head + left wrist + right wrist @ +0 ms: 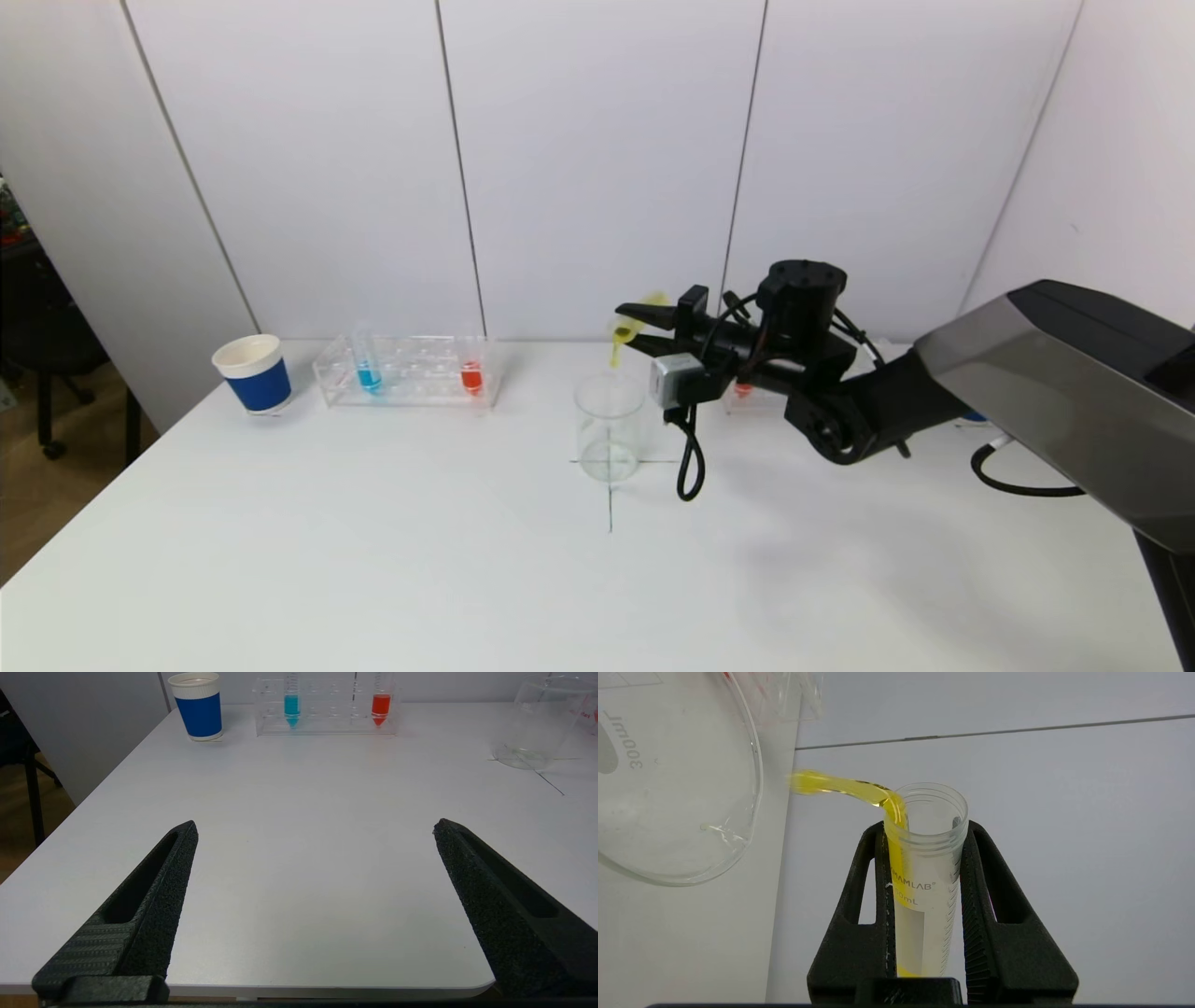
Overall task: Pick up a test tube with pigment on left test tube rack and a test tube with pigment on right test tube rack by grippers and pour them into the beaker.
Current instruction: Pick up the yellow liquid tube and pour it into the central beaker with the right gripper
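Note:
My right gripper [637, 328] is shut on a clear test tube [924, 877] with yellow pigment, tipped on its side above the glass beaker [610, 427]. A yellow stream [840, 787] runs from the tube's mouth toward the beaker [668, 788]. The left test tube rack [411, 371] holds a blue-pigment tube [367, 366] and a red-pigment tube [471, 371]. The right rack [747, 397] is mostly hidden behind the right arm. My left gripper [315, 828] stands open over the table's near edge, out of the head view, with nothing between its fingers.
A blue and white paper cup [253, 373] stands left of the left rack. A black cross [611, 504] is marked on the table under the beaker. A black cable [689, 462] hangs from the right wrist near the beaker.

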Robot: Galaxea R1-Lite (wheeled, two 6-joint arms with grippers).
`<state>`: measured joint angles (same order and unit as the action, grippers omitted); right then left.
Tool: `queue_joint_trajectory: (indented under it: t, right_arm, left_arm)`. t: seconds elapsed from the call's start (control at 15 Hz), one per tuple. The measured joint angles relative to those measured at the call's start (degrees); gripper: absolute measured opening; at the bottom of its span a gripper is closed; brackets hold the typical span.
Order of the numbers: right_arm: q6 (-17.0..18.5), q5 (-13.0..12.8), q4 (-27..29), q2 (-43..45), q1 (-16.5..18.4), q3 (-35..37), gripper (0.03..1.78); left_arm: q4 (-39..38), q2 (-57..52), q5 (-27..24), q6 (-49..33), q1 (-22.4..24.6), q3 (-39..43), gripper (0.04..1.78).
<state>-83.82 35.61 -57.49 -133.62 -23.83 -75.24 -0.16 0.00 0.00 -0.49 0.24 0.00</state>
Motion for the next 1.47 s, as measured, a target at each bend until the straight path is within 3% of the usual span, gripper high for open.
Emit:
queue_joint_trajectory:
  t: [0.53,1.47]
  right_arm:
    - [-2.28,0.72,-0.45,-0.28,0.16,0.71,0.46]
    - [-9.36,1.77,0.35,0.46,-0.04,1.18,0.46]
  left_arm:
    - [0.00,0.00,0.00,-0.02,0.00,0.00,1.76]
    - [0.00,0.00,0.00,-0.02,0.00,0.00,1.76]
